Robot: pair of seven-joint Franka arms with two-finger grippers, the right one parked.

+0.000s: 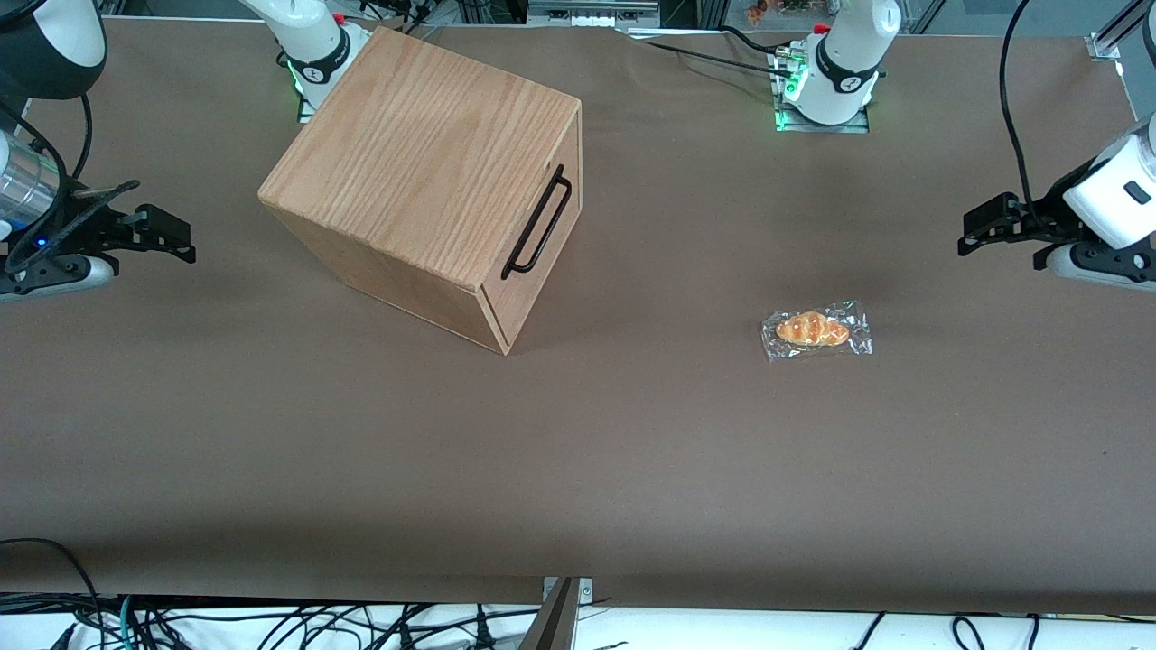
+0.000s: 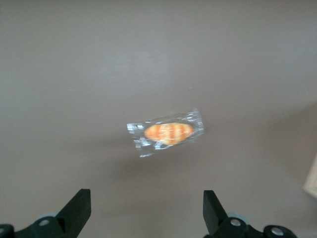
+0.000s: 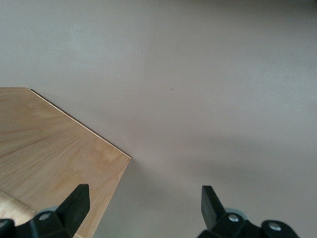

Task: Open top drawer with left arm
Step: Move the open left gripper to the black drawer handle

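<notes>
**Drawer shut, gripper waiting wide at the working arm's end**

Pictured on a brown table (image 1: pixel 632 451): large oak-grain wooden box (image 1: pixel 424 153), set at an angle toward the parked arm's end, its front face turned toward the working arm's end. Top drawer (image 1: pixel 542 239) fitted flush in that face, fully closed, with a long thin black bar handle (image 1: pixel 539 224) running along it. Only a pale corner of the box (image 2: pixel 312 179) caught by the left wrist camera.

Hovering above the table at the working arm's end, well apart from the box: left arm (image 1: pixel 1115 194), glossy white, with its black gripper (image 1: pixel 975 230) pointing almost straight down at the table. Fingers (image 2: pixel 77 210) spread wide, nothing held between them, nothing touched.

Lying flat on the table between box and gripper, nearer the gripper and nearer the front camera than either: small golden bread roll in a clear plastic wrapper (image 1: pixel 815 329), seen from above by the left wrist camera (image 2: pixel 167 132), just ahead of the open fingertips.
</notes>
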